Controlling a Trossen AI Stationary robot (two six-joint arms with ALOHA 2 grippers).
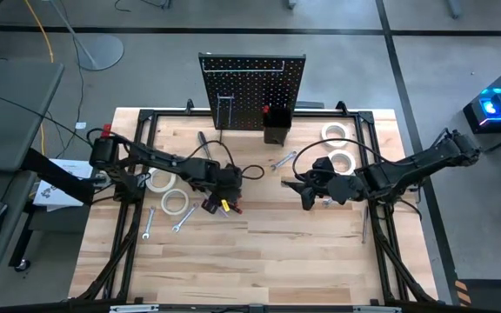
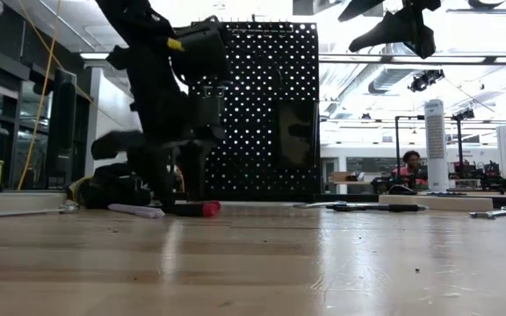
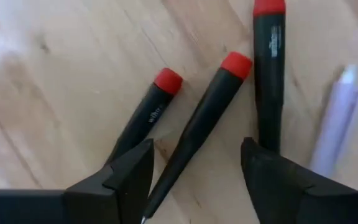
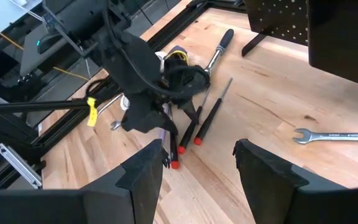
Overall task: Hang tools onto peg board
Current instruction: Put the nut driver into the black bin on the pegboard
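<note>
Screwdrivers [image 3: 197, 130] are lying on the worktop [image 1: 259, 252] beneath the spread, seemingly empty left claw [image 3: 194, 168], while the open right claw [image 4: 194, 168] is hovering empty nearby.

We record the left arm reaching in from the table's left edge toward the middle, its wrist bent downward; its dark two-finger left gripper [image 1: 224, 193] points at the tabletop, low over the wood, and in the low view [image 2: 169, 189] it stands almost at the surface; the two black fingers [image 3: 126, 177] are spread apart with a clear gap between them, closed on nothing. We record the right arm extending from the table's right edge toward the centre, raised well above the surface; its dark two-finger right gripper [image 1: 305, 193] faces the left arm; its fingers [image 4: 145, 171] likewise stand apart and carry nothing.
</note>
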